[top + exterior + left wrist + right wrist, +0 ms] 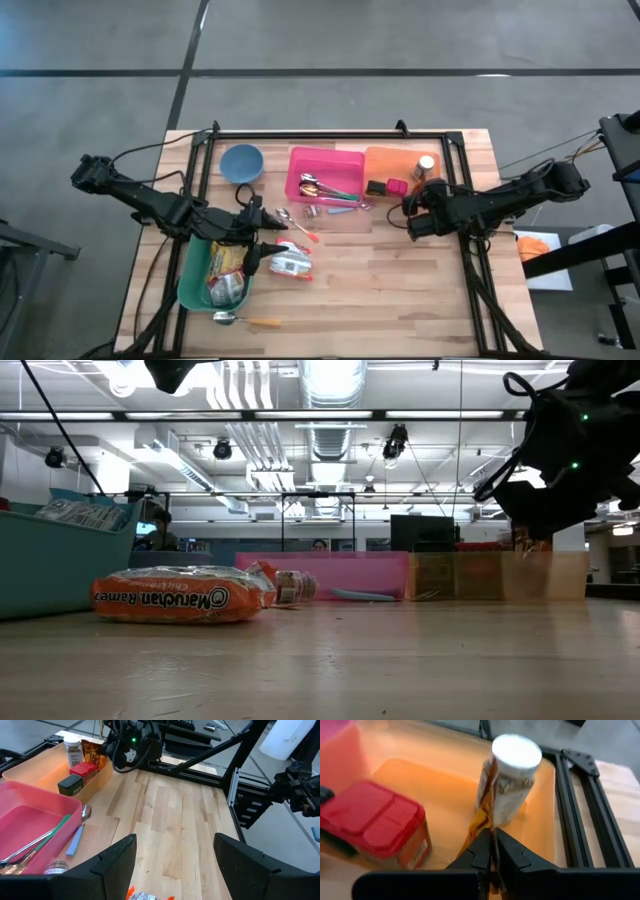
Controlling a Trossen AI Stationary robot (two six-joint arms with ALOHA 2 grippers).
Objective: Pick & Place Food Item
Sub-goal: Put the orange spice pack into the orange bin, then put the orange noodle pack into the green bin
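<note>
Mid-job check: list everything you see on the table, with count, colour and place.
Plastic bin: 1, teal, near-left, holding packets.
Ramen packet: 1, orange, beside teal bin.
Bowl: 1, blue, far-left.
Plastic tray: 1, pink, far-centre, holding cutlery.
Orange tray: 1, right of pink tray, holding white-capped jar, red-lidded box.
Spoons: 2, orange handles, one at near edge, one beside pink tray.
Left gripper: open, above ramen packet.
Right gripper: shut on thin orange packet, at orange tray.

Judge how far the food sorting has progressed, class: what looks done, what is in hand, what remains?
Done: food packets sit in the teal plastic bin. In hand: the right gripper is shut on a thin orange packet over the orange tray. Left: the orange ramen packet lies on the table below the open left gripper.
</note>
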